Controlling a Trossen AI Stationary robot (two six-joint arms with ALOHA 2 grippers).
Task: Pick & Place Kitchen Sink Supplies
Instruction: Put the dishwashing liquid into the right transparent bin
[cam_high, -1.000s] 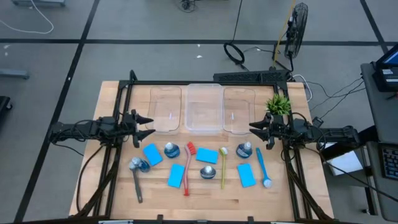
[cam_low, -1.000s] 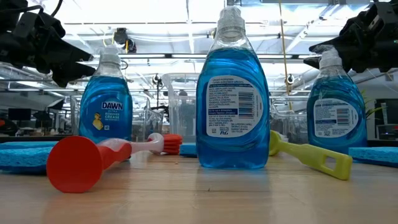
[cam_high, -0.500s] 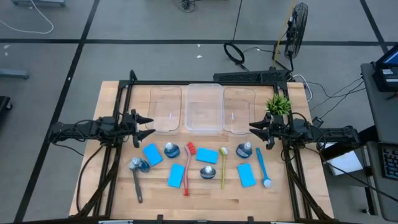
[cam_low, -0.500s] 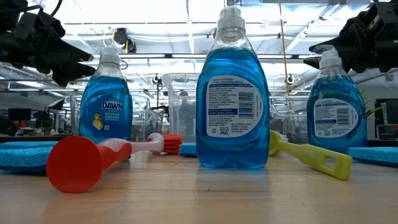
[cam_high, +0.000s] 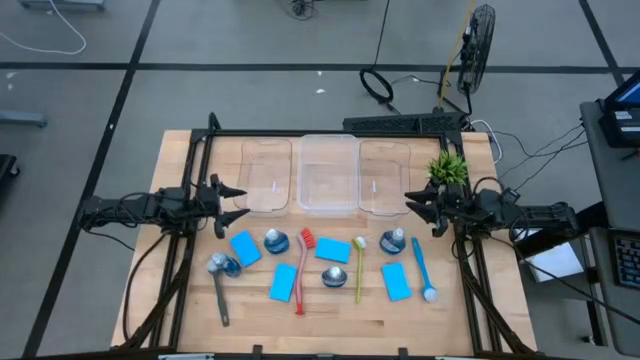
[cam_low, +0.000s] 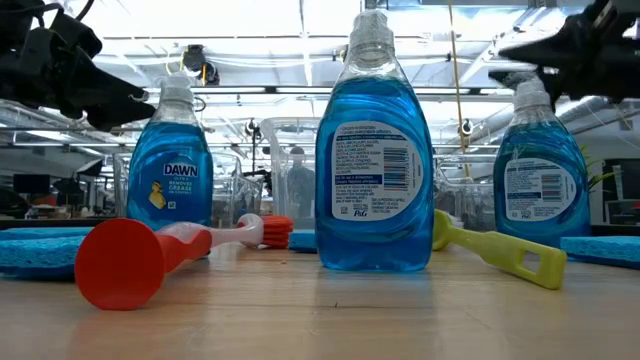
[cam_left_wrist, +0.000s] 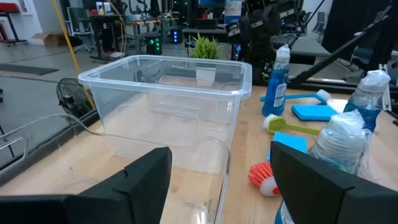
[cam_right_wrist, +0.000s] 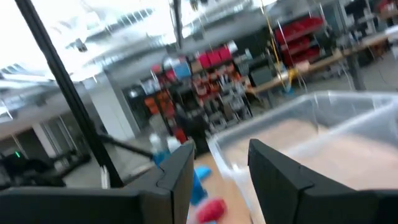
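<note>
Blue sponges (cam_high: 244, 247) (cam_high: 283, 282) (cam_high: 396, 281), small blue bottles (cam_high: 276, 241) (cam_high: 334, 277) (cam_high: 392, 240) and long-handled brushes, red (cam_high: 303, 270), yellow-green (cam_high: 359, 268), blue (cam_high: 422, 270) and grey (cam_high: 219, 295), lie or stand on the table's near half. My left gripper (cam_high: 243, 203) hovers open at the left, pointing level toward the middle, above and left of the sponges. My right gripper (cam_high: 410, 205) hovers open at the right, above a bottle (cam_low: 540, 170), its tips tilted up. Neither gripper holds anything.
Three clear plastic bins (cam_high: 267, 176) (cam_high: 327, 173) (cam_high: 384, 176) stand side by side at the table's far half, between the grippers. A small green plant (cam_high: 447, 167) stands behind my right gripper. A dark frame (cam_high: 300, 133) runs round the table.
My right gripper has tipped its fingertips upward and stands a little higher above the bottle. My left gripper has rolled slightly about its own pointing line without shifting place. None of the supplies has moved.
</note>
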